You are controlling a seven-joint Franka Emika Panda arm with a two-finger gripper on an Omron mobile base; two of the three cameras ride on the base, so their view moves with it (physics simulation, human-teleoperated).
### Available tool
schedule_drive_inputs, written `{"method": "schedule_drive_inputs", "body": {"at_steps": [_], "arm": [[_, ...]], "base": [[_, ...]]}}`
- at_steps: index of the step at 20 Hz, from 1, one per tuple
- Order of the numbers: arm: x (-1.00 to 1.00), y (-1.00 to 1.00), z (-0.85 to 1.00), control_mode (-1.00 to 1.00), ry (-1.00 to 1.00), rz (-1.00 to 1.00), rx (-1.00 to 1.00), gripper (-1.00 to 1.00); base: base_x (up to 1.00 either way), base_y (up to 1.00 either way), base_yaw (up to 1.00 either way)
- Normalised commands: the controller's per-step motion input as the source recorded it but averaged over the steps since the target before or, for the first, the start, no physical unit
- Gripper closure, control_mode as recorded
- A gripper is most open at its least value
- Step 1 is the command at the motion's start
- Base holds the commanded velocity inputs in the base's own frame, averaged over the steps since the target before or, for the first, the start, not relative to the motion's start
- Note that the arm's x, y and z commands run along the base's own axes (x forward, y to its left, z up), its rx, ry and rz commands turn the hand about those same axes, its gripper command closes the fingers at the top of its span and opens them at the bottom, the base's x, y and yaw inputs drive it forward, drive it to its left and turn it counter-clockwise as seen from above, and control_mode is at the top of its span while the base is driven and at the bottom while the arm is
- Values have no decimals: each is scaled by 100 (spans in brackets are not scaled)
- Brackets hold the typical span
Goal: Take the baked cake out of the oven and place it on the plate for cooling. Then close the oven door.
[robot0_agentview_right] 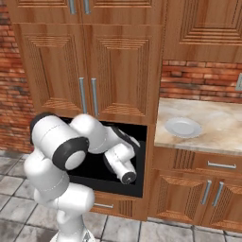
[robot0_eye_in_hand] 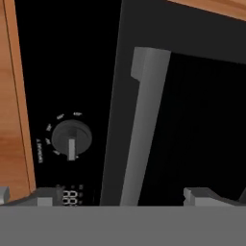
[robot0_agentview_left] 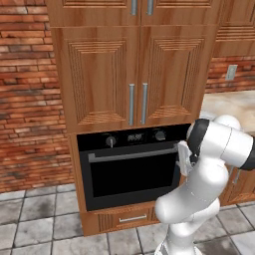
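The black oven (robot0_agentview_left: 129, 167) sits under the wooden cabinets, its glossy oven door (robot0_agentview_left: 127, 182) standing shut. The cake is hidden behind it. My gripper (robot0_agentview_left: 183, 158) hovers at the right end of the door's silver bar handle (robot0_agentview_left: 132, 154). In the hand view the handle (robot0_eye_in_hand: 144, 129) runs up the picture between my two fingertips (robot0_eye_in_hand: 45, 196), and the gripper (robot0_eye_in_hand: 120, 198) is open with nothing in it. A knob (robot0_eye_in_hand: 71, 139) and the display (robot0_eye_in_hand: 71, 197) lie beside the handle. The white plate (robot0_agentview_right: 183, 126) rests on the counter to the oven's right.
Tall wooden cabinet doors (robot0_agentview_left: 132, 74) with vertical handles stand above the oven, and a drawer (robot0_agentview_left: 132, 218) sits below it. The marble counter (robot0_agentview_right: 212, 130) to the right tops more cabinets. A brick wall (robot0_agentview_left: 27, 99) is on the left, above a tiled floor.
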Motion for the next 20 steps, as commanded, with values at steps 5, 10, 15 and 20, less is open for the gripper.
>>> {"method": "schedule_drive_inputs", "body": {"at_steps": [5,10,15,20], "arm": [[23,0,4,-100,0,0,2,-100],[18,0,-4,-100,0,0,0,-100],[18,0,-29,-100,-4,0,0,-100],[8,0,-34,-100,-12,0,1,-100]], "base": [[0,0,0],[0,0,0],[0,0,0],[0,0,0]]}}
